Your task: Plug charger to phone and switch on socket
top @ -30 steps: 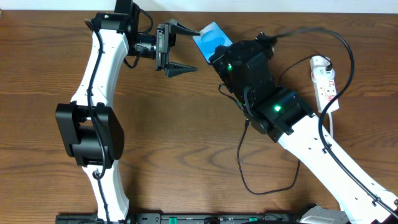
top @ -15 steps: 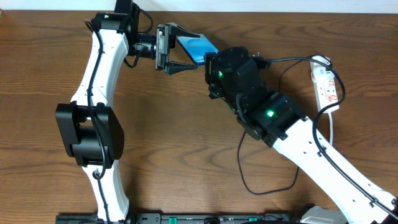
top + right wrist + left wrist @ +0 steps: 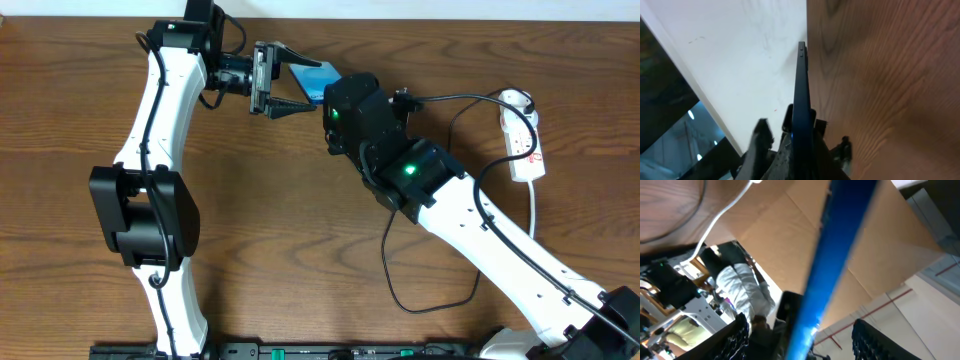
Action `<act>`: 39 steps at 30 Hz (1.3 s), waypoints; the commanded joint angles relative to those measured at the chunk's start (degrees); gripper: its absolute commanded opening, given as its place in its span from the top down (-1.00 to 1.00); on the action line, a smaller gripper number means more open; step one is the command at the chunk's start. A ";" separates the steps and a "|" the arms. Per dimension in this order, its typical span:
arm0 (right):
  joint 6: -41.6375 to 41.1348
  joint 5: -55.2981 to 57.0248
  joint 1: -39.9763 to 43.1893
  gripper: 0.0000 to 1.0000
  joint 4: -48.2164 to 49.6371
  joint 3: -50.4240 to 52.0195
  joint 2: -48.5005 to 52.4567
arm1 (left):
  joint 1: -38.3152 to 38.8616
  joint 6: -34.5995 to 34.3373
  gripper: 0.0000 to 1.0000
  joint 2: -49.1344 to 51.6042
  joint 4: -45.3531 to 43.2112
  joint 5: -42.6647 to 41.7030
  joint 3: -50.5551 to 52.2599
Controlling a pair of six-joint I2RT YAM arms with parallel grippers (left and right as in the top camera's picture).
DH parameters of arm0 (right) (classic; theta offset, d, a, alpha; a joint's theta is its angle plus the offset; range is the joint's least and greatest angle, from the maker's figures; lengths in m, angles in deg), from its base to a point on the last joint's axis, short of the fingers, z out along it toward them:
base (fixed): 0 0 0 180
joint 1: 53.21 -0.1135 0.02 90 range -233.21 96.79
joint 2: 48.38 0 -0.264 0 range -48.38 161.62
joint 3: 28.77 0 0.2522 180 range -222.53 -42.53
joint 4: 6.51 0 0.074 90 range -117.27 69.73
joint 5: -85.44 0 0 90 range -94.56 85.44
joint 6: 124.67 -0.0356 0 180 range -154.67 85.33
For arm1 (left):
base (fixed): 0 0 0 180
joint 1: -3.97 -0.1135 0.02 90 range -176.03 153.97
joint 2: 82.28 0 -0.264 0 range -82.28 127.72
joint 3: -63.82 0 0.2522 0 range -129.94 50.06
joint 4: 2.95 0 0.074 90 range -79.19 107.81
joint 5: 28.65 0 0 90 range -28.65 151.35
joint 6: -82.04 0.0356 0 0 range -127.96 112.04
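While the right fingers (image 3: pixel 761 139) grip the phone (image 3: pixel 306 76) on edge above the worktop (image 3: pixel 300 220), the left fingers (image 3: pixel 288 106) stand open around it. By my judgement the charger (image 3: pixel 450 98) is plugged into the socket, and the socket (image 3: pixel 524 145), well apart, still needs switching.
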State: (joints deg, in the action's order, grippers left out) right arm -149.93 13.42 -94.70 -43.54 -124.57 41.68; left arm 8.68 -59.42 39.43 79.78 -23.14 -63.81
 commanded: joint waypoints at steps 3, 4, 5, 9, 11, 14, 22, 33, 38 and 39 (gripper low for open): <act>-0.83 2.25 -1.07 0.97 0.61 -1.53 -0.85 | 0.07 -0.35 -0.31 -1.92 -1.01 4.46 -1.18; -0.85 2.27 -1.42 0.98 0.72 -1.53 -0.85 | 0.07 -0.35 -0.28 -1.92 -2.10 4.46 -1.18; -0.85 2.29 -1.77 0.97 0.87 -1.53 -0.85 | 0.07 -0.39 -0.25 -1.92 -2.89 4.46 -1.18; -0.83 2.32 -1.97 0.97 0.76 -1.53 -0.85 | 0.07 -3.17 -0.23 -1.92 -4.31 5.95 -1.18; -0.83 2.54 -1.97 0.97 0.76 -1.53 -0.85 | 0.07 -3.32 -0.23 -1.92 -5.31 8.11 -1.18; -0.83 2.73 -1.95 0.97 0.76 -1.53 -0.85 | 0.07 -3.34 -0.23 -1.92 -5.29 9.35 -1.18; -0.85 4.33 -1.95 0.97 0.63 -1.53 -0.85 | 0.07 -4.87 -0.11 -1.92 -6.67 9.27 -1.18; -0.85 4.39 -1.97 0.97 0.55 -1.53 -0.85 | 0.07 -6.14 -0.03 -1.92 -6.73 5.42 -1.18; -0.85 4.37 -2.01 0.97 0.55 -1.53 -0.85 | 0.07 -6.12 0.03 -1.92 -6.73 5.44 -1.18; -0.85 4.37 -2.01 0.97 0.57 -1.53 -0.85 | 0.07 -6.12 0.05 -1.92 -6.73 5.46 -1.18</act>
State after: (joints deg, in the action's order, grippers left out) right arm -149.95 15.82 -96.23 -43.52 -124.57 41.68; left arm 8.68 -65.17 39.43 73.13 -16.56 -63.81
